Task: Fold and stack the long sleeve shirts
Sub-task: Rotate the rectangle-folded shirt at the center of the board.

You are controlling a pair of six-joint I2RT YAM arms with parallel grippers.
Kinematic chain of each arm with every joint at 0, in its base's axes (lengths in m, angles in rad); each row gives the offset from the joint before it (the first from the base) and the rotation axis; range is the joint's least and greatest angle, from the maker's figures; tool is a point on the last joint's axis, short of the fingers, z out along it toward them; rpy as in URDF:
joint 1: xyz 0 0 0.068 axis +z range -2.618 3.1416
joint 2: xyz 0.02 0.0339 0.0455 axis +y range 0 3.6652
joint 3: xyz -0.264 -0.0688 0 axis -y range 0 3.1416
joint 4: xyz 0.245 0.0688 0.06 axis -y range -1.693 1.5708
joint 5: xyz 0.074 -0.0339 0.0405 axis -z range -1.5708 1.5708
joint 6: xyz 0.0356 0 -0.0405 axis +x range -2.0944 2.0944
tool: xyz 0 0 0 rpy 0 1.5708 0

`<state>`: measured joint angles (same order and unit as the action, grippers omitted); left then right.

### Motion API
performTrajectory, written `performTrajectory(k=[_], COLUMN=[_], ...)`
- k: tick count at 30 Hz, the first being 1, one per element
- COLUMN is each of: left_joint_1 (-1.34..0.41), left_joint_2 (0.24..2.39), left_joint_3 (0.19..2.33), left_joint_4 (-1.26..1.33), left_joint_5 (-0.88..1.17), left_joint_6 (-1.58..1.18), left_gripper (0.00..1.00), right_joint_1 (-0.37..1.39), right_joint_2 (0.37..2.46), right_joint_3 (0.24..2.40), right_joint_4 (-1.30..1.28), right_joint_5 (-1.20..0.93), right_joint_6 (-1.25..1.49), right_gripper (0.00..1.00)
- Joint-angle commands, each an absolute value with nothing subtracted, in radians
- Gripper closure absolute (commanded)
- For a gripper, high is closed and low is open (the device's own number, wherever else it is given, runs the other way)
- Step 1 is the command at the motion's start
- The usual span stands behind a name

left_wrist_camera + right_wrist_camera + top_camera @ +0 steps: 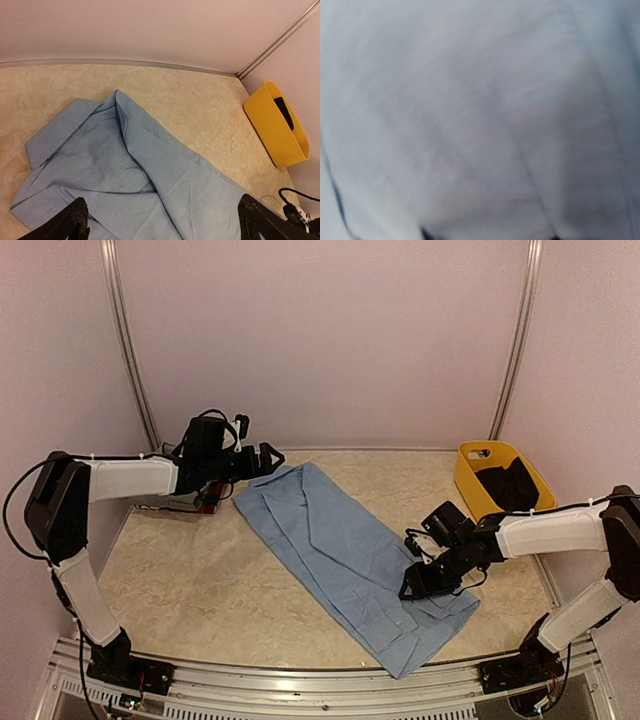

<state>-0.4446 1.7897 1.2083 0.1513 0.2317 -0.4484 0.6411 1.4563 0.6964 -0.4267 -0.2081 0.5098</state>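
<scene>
Shirt (340, 555) lies flat on table (180, 580), running diagonally from left of centre at the rear to right of centre at the near edge. Left gripper (272, 458) hangs at the shirt's rear end, clear of it. Right gripper (415, 585) is down on the shirt's right edge, towards the near end. Basket (466, 482) sits rear right, behind the right gripper, apart from the shirt; cloth (510, 488) lies in it
</scene>
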Motion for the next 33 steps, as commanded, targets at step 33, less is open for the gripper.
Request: performTrajectory(k=[33], left_joint_1=[-0.551], left_joint_2=[2.411], left_joint_3=[1.785], left_joint_4=[-0.076], left_joint_5=[0.272], left_joint_6=[-0.44], left_gripper=[0.04], right_joint_1=[0.977], right_joint_2=[1.542], right_joint_3=[0.898], right_joint_4=[-0.387], right_joint_5=[-0.103], right_joint_6=[0.625], right_gripper=[0.42])
